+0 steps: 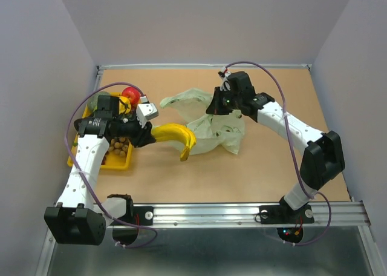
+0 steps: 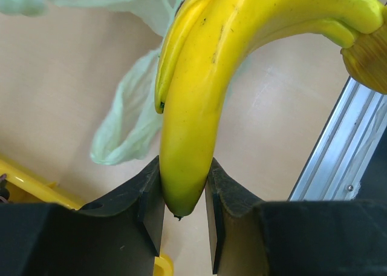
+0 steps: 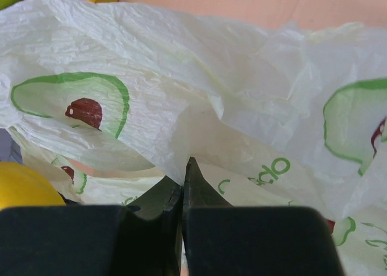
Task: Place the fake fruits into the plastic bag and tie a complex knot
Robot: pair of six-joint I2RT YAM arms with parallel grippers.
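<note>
My left gripper [image 1: 150, 134] is shut on one end of the yellow banana [image 1: 176, 137], holding it out rightward at the left edge of the pale green plastic bag [image 1: 208, 126]. In the left wrist view the banana [image 2: 193, 100] sits clamped between my two fingers [image 2: 151, 194]. My right gripper [image 1: 213, 108] is shut on a fold of the bag's upper edge; in the right wrist view the crinkled bag [image 3: 199, 88] with green avocado prints rises from my closed jaws. Other fake fruits, a red apple [image 1: 130, 95] and tan-brown balls [image 1: 119, 147], lie in the yellow tray [image 1: 118, 163].
The yellow tray stands at the left of the table under my left arm. A metal rail [image 1: 242, 212] runs along the near edge. Grey walls enclose the back and sides.
</note>
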